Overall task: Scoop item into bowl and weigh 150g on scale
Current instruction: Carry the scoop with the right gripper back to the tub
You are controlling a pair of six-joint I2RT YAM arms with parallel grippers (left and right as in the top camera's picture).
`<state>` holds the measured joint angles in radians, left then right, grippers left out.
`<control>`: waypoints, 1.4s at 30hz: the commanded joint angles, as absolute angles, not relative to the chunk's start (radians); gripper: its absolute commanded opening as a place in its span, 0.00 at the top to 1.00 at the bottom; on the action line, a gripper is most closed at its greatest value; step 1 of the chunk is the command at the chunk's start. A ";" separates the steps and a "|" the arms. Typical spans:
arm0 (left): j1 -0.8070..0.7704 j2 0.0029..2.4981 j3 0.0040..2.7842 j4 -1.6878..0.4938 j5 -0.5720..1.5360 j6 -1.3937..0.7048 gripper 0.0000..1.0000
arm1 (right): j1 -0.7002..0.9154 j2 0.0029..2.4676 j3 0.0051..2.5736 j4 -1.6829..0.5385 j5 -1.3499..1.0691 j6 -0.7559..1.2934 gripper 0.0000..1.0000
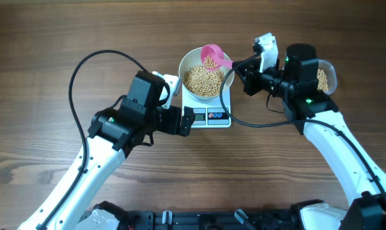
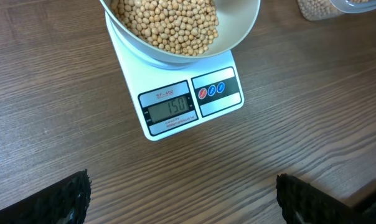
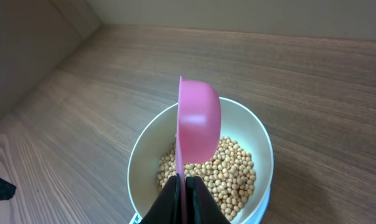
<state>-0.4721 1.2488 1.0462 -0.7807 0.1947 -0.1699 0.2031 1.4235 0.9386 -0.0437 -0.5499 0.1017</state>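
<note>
Tan beans [image 1: 204, 80] fill the white bowl [image 1: 193, 56], which sits on the scale [image 2: 188, 102]. The scale's display reads 150. The right claw [image 3: 183, 190] is clamped tight on a pink scoop [image 3: 197, 130], held above the bowl's far rim. The left claw [image 2: 182, 202] gapes wide and empty near the scale's front edge. Bare counter [image 1: 52, 38] spreads to the left, and a clear tub [image 1: 327, 76] sits to the right.

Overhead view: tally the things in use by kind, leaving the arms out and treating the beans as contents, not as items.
scale: 1
white bowl: 1
pink scoop: 1
clear tub: 1
Total: 4
</note>
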 commanded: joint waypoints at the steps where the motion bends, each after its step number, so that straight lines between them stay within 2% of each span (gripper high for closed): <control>1: -0.475 1.240 1.047 -0.778 0.200 -0.154 0.00 | 0.203 1.435 0.941 -0.026 -0.573 0.159 0.96; 9: -0.475 1.240 1.047 -0.778 0.200 -0.154 0.00 | 0.153 1.434 0.941 0.068 -0.568 0.307 0.96; 15: -0.475 1.240 1.047 -0.778 0.200 -0.154 0.00 | -0.015 1.434 0.941 0.072 -0.574 0.615 0.96; 19: -0.475 1.240 1.047 -0.778 0.200 -0.154 0.00 | -0.095 1.434 0.941 0.066 -0.627 0.632 0.96; 26: -0.475 1.240 1.047 -0.778 0.200 -0.154 0.00 | -0.127 1.434 0.941 0.053 -0.625 0.628 0.96; 33: -0.475 1.240 1.047 -0.778 0.200 -0.154 0.00 | -0.149 1.396 0.941 -0.035 -0.621 0.575 0.96; 42: -0.475 1.240 1.047 -0.778 0.200 -0.154 0.00 | -0.290 1.312 0.941 -0.168 -0.622 0.545 0.96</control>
<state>-0.4721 1.2488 1.0462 -0.7807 0.1947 -0.1699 -0.2470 1.3354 0.9386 -0.1459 -0.6060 0.5667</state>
